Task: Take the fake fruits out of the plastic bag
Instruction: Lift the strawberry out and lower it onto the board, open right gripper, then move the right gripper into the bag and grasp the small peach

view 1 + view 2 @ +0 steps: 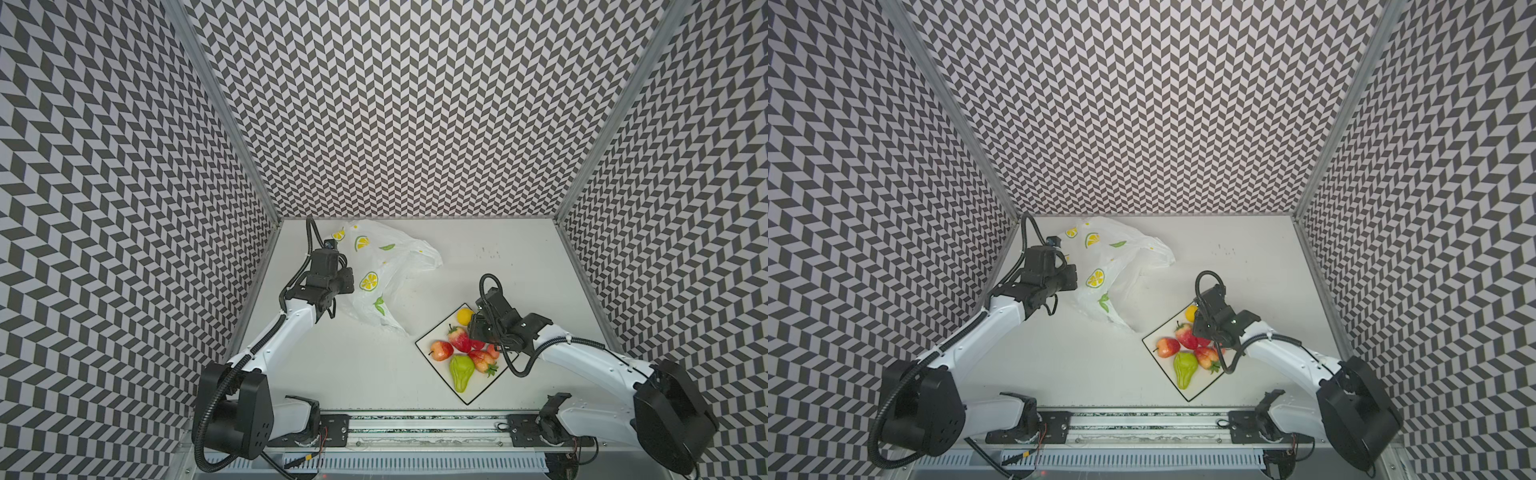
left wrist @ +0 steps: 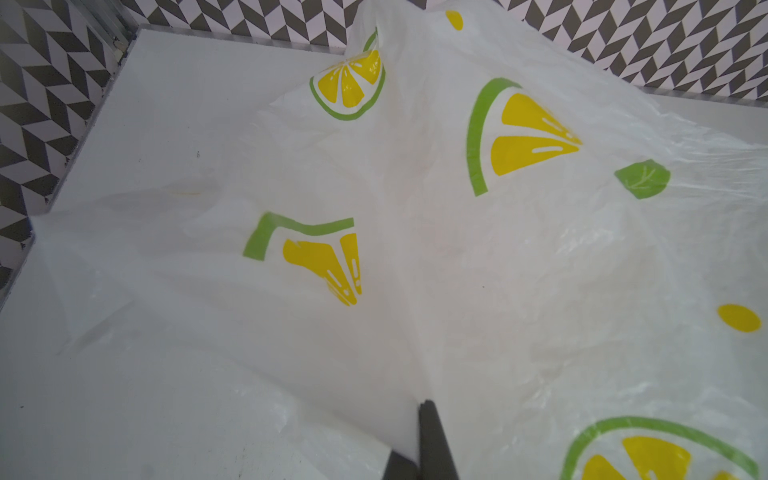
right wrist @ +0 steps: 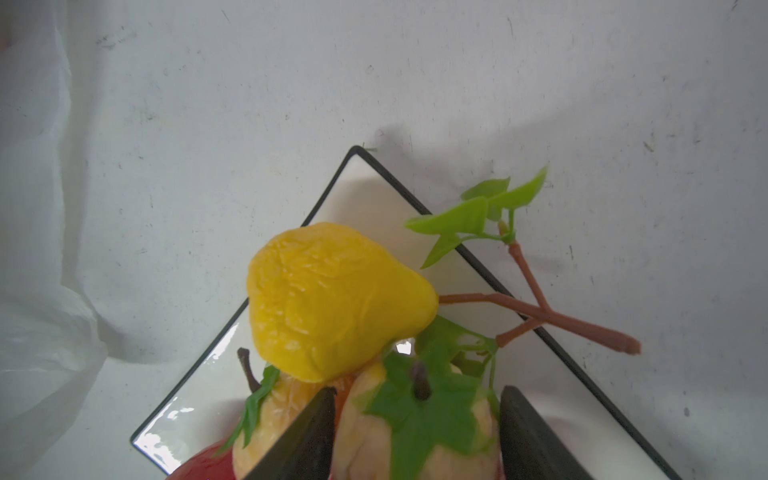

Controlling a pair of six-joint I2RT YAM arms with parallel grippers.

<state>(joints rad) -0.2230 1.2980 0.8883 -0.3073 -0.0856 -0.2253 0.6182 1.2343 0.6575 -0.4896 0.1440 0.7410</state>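
plastic bag (image 1: 386, 266) back left on table (image 1: 353, 365), fake fruits (image 1: 459, 338) on plate (image 1: 440, 332) front right (corner near bag)

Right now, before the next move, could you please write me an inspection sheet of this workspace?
Surface: white table, faint scuffs.
Job's things: plastic bag crumpled, back left; lemon, strawberries, apple, pear on the plate.
Clutter: nothing seen.
Hands: left hand shut on the bag; right hand open, low over the fruits.
Cables: black cable loops on both arms; the right one hangs at the plate's edge.
Surroundings: chevron walls on three sides; rail in front.
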